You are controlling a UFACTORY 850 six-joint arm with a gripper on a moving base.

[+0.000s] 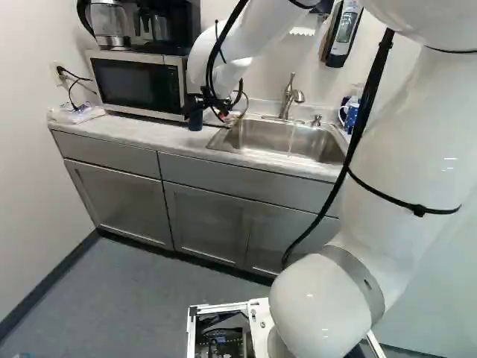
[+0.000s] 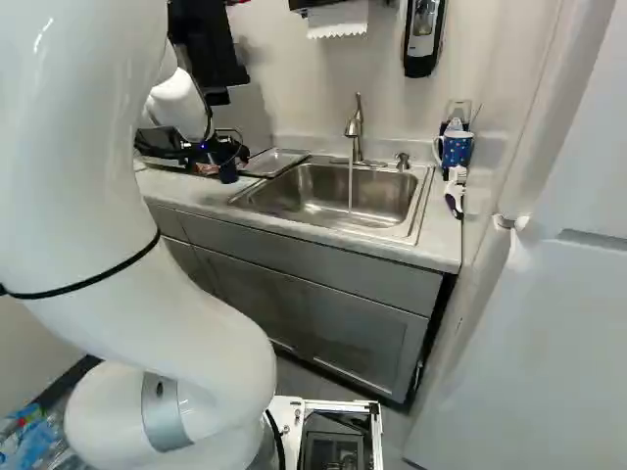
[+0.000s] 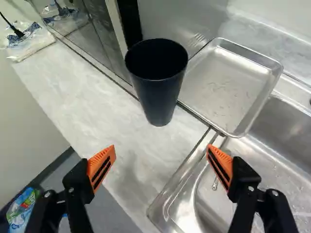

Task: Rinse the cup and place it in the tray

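Apparently, picking up the cup point(image 3: 157, 92) is in hand: it stands upright on the surface point(image 3: 68, 97) beside the tray point(image 3: 226, 90), so the widely spread, empty fingers point(image 3: 99, 161) should advance around it, then close.

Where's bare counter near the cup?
Free: counter in front of the microwave, from cup to plastic bag; also between cup and sink rim. Crowded: where cup, microwave and tray sit close together.
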